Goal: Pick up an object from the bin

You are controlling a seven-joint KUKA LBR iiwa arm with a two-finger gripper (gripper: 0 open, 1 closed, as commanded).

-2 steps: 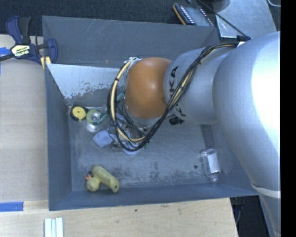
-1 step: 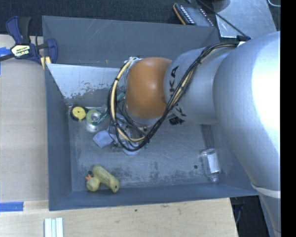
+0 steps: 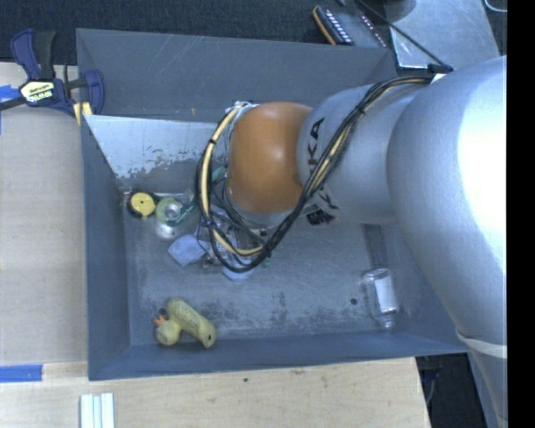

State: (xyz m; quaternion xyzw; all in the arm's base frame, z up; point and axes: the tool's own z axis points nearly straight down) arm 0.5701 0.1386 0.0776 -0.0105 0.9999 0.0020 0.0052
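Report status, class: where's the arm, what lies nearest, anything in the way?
Wrist low, left-centre of bin. Nearest: pale blue piece, clear ball, yellow disc. Apart, front-left: yellow duck.

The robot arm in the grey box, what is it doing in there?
The big silver robot arm reaches into the grey bin from the right to pick something out. Its orange-covered wrist hangs low over the left part of the floor, right beside a small pale blue piece and a shiny clear ball. Nothing looks lifted yet. A yellow round thing, a yellow duck-like toy and a small clear tube lie around.
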